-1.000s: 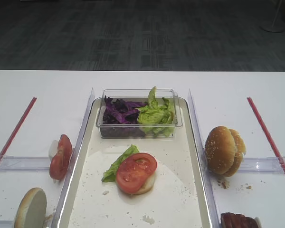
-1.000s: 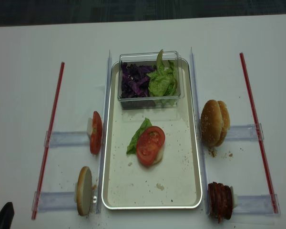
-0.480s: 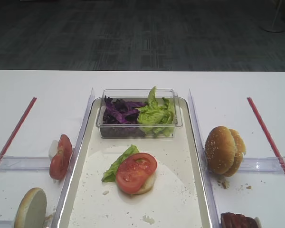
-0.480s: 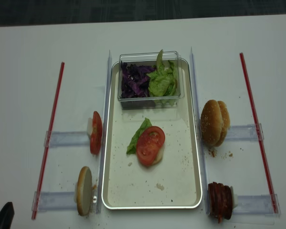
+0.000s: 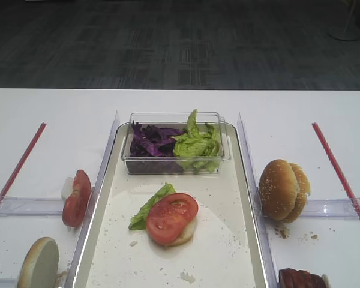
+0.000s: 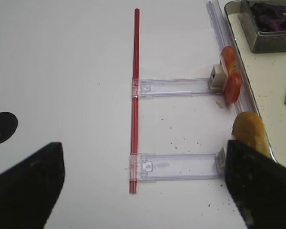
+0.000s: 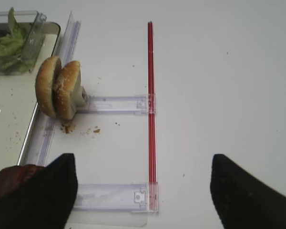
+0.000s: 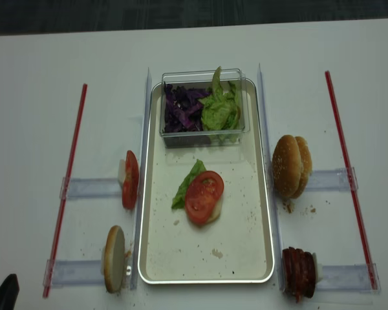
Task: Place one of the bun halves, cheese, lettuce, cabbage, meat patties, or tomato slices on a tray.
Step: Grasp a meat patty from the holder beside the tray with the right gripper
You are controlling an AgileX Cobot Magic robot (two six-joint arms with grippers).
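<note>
The silvery tray [image 8: 240, 219] [image 5: 225, 192] holds a pale bun half topped with a lettuce leaf [image 8: 184, 187] and a tomato slice [image 8: 204, 196] [image 5: 171, 217]. At its far end, a clear tub holds cabbage [image 8: 181, 110] and more lettuce [image 8: 221, 110]. Left of the tray stand tomato slices [image 8: 130, 179] [image 6: 230, 81] and a bun half [image 8: 114, 258] [image 6: 250, 133]. To the right stand bun halves [image 8: 291, 166] [image 7: 58, 93] and meat patties [image 8: 299, 271] [image 7: 14, 179]. Cheese is out of view. My left gripper [image 6: 143, 162] and right gripper [image 7: 142, 176] hang open over the table, holding nothing.
Red strips [image 8: 68, 187] [image 8: 349, 174] run along the table on both sides. Clear plastic rails [image 8: 90, 188] [image 8: 326, 179] carry the upright food stacks, and taller clear guides flank the tray. Crumbs [image 8: 304, 209] lie near the right buns.
</note>
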